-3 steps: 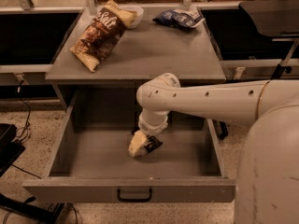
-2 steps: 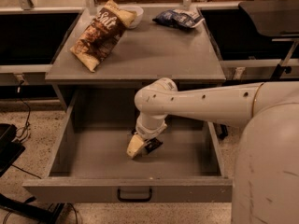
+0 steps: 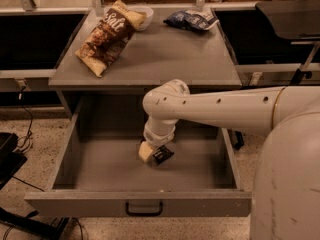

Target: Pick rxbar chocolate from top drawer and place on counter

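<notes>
The white arm (image 3: 215,106) reaches in from the right and bends down into the open top drawer (image 3: 100,164). Its tool (image 3: 154,154) is closing on the tilted rxbar chocolate (image 3: 163,155) near the middle of the drawer.

Dim, warm, yellowish light falls from above. The table (image 3: 165,59) top is evenly lit and matte, with no glare. The drawer (image 3: 115,169) is darker inside, its back wall deep in shadow. The end effector (image 3: 152,154) hangs low inside the drawer in that dimmer zone. The pale arm (image 3: 225,109) is the brightest surface.
</notes>
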You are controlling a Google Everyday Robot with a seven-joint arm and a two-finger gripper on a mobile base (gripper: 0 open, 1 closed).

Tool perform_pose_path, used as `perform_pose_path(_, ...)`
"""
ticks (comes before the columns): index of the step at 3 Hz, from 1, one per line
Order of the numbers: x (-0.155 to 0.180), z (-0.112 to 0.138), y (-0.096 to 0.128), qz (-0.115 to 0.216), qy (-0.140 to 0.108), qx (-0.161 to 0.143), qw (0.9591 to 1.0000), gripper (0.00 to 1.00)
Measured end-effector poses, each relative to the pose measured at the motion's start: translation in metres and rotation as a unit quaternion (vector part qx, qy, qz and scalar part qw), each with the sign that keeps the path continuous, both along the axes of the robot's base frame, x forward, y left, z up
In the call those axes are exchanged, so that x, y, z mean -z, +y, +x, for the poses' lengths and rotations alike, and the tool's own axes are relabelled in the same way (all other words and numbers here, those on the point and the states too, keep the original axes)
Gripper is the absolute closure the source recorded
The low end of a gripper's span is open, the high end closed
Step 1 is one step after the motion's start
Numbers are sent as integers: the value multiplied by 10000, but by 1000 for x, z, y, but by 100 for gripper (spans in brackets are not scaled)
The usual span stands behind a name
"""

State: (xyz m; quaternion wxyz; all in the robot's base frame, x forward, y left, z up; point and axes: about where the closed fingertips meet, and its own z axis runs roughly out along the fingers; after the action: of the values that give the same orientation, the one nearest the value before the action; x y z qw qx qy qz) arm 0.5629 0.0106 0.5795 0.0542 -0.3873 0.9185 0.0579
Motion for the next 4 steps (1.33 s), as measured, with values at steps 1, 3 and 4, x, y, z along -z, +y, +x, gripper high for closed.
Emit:
perform_pose_path(1, 0, 0, 0, 0, 0, 0, 10000, 88)
perform_pose_path(3, -17, 0, 0, 0, 0, 0, 10000, 100)
perform_pose_path(4, -18, 0, 0, 0, 0, -1, 10000, 100)
